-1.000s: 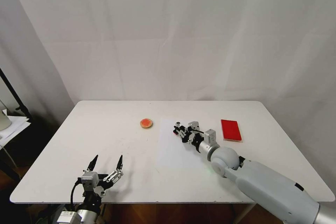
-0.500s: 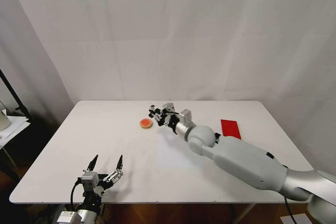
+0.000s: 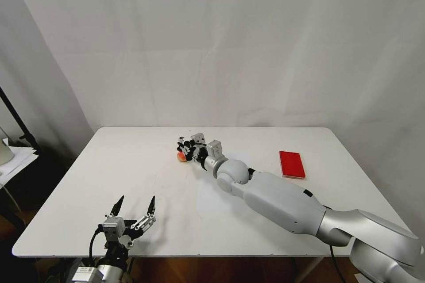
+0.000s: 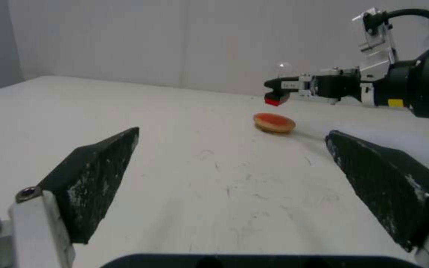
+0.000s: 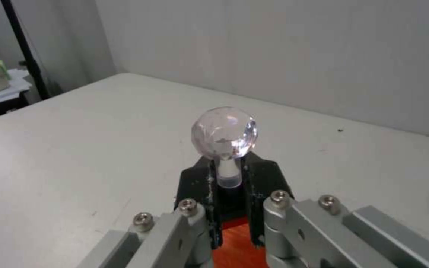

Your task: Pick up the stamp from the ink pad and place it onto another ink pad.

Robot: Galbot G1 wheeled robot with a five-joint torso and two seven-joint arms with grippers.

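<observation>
White tabletop (image 3: 133,177), right arm stretched across it. Right gripper (image 3: 183,148) hangs over the round ink pad (image 3: 180,157), fingers clamped on the stamp (image 3: 181,140) with only the stem's width between them.

Head view: arm hides most of the round pad; just an orange-red sliver shows at the gripper's near side. Red rectangular ink pad (image 3: 292,164) lies well apart to the right, bare on top.

Left wrist view gives the side profile that the head view cannot: stamp (image 4: 277,97) held clear above the round pad (image 4: 274,123), a gap of air between its red-inked face and the disc; clear knob sticks up over the fingers (image 4: 285,84). Round pad sits flat on the table, tan rim visible.

Right wrist view: clear faceted knob (image 5: 224,133) upright on a pale stem, black fingers (image 5: 199,186) pressed to either side of it (orange-red surface shows directly below, between them).

Left gripper (image 3: 134,206) rests at the near table edge, fingers spread wide, nothing in them.

Against half a second ago: right gripper has shifted further left, from beside the round pad to over it; a second ago it was near mid-table. Left gripper unchanged.

Writing: a small yellow label on the right wrist (image 4: 396,102), unreadable.
</observation>
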